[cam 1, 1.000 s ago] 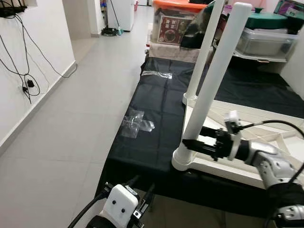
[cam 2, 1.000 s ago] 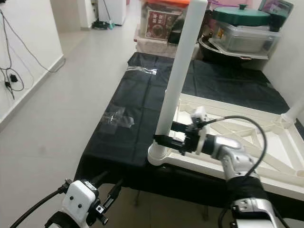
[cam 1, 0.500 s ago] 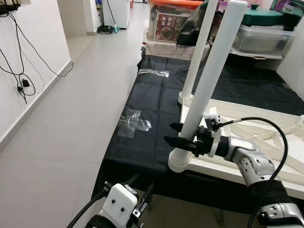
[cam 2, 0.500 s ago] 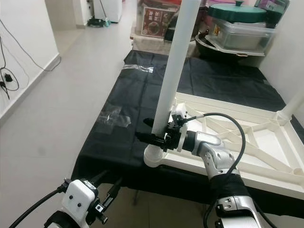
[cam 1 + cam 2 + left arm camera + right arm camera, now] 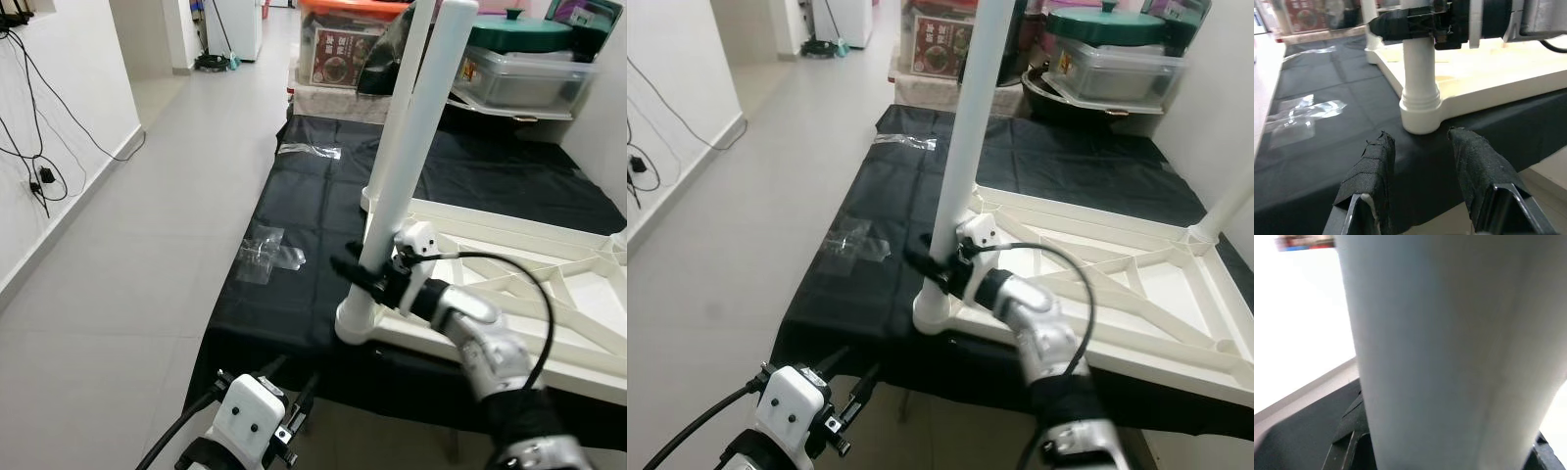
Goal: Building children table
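On the near left, low at the mat's edge: left gripper (image 5: 1422, 188), jaws apart, holding nothing, idle and aimed at the corner socket.
Item: clear tape (image 5: 266, 257), stuck on the black mat (image 5: 313, 206), left of the work; no part in the step.
Item: white table leg (image 5: 407, 166), upright in the near-left corner socket (image 5: 355, 328) of the upturned table top (image 5: 1136, 294).
Item: right gripper (image 5: 364, 277), jaws closed around the leg just above the socket.
Item: second leg (image 5: 392, 191), standing at the far-left corner.
Risk, judged: leg may be only partly seated; sideways force from the grip could tilt or jam it, or slide the top off the near edge of the mat.
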{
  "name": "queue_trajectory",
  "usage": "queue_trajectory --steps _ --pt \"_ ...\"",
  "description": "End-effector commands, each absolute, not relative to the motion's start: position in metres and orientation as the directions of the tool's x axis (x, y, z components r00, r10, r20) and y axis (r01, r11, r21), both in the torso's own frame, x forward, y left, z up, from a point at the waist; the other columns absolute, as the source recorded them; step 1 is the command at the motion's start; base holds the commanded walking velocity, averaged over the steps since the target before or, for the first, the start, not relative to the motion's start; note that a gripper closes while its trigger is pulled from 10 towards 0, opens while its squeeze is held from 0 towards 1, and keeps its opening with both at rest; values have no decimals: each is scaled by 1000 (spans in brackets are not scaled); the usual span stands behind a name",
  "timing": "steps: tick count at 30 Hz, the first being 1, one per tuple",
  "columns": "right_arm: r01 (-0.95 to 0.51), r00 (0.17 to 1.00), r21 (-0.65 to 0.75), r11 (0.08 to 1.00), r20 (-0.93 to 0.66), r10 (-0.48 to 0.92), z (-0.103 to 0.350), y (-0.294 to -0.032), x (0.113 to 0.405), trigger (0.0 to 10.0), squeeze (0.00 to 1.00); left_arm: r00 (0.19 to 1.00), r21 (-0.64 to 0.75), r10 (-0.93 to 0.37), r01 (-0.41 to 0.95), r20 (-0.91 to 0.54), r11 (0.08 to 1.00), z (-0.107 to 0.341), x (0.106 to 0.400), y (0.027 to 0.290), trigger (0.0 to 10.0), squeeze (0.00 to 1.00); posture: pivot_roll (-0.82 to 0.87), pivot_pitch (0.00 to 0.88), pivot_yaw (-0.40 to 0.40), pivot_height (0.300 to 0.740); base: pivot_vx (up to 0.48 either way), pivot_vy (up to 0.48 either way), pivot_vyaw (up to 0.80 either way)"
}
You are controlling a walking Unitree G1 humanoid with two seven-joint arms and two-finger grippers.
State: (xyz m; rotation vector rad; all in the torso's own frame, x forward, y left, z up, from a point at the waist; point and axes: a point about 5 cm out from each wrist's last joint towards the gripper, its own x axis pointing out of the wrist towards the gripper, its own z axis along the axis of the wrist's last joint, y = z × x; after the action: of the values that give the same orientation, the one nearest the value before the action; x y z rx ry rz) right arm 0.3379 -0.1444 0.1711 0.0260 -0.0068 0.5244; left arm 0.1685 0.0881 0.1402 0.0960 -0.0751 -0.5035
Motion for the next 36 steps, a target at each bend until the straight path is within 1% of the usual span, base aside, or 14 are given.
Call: queue_trajectory --steps 1,3,5,8,10,16,17,20,21,23,24,28,30,36 --pt "-205 966 22 979 -158 206 140 -172 333 0 0 876 106 -481 476 28 873 137 168 89 10000 0 91 95 -82 740 0 0 0" --pt "-205 966 22 979 -158 206 140 -172 333 0 0 876 106 -481 476 28 873 137 168 89 10000 0 91 95 -82 740 0 0 0" --pt "118 982 32 992 -154 -112 139 -172 324 0 0 875 108 -484 478 27 872 136 169 89 10000 0 90 92 -79 740 0 0 0" --pt "300 948 130 945 -153 -280 143 -141 318 0 0 874 111 -486 480 27 870 136 170 89 10000 0 101 88 -84 740 0 0 0" --pt "300 948 130 945 -153 -280 143 -141 318 0 0 874 111 -486 480 27 870 136 170 89 10000 0 101 88 -84 740 0 0 0" --pt "204 970 213 956 -174 -168 145 -81 318 0 0 875 112 -484 478 26 871 136 169 88 10000 0 107 80 -89 740 0 0 0" --pt "157 978 227 961 -174 -119 144 -74 317 10000 0 875 111 -484 478 25 871 135 169 88 10000 0 104 78 -90 740 0 0 0" --pt "132 981 235 963 -173 -92 144 -71 317 10000 0 875 110 -484 478 25 871 135 168 88 10000 0 104 78 -90 740 0 0 0" --pt "53 991 249 967 -131 -21 146 -71 317 10000 1000 875 109 -484 479 24 871 135 168 88 10000 0 104 78 -90 740 0 0 0" --pt "-4 995 228 974 -99 28 147 -75 319 10000 1000 874 107 -485 480 24 871 135 168 88 10000 0 98 72 -91 740 0 0 0" --pt "-87 991 230 969 -79 108 146 -81 323 10000 0 874 105 -485 480 23 871 134 169 87 10000 0 98 68 -93 740 0 0 0" --pt "-202 973 208 957 -71 221 144 -95 330 10000 0 874 103 -486 481 23 871 133 169 86 10000 0 93 63 -91 740 0 0 0" --pt "-414 900 232 880 -41 434 146 -109 339 10000 0 874 101 -485 480 23 871 133 170 86 10000 0 94 62 -93 740 0 0 0" --pt "-632 752 235 739 -46 658 156 -123 352 10000 0 874 100 -486 481 23 871 132 171 86 10000 0 100 48 -95 740 0 0 0"
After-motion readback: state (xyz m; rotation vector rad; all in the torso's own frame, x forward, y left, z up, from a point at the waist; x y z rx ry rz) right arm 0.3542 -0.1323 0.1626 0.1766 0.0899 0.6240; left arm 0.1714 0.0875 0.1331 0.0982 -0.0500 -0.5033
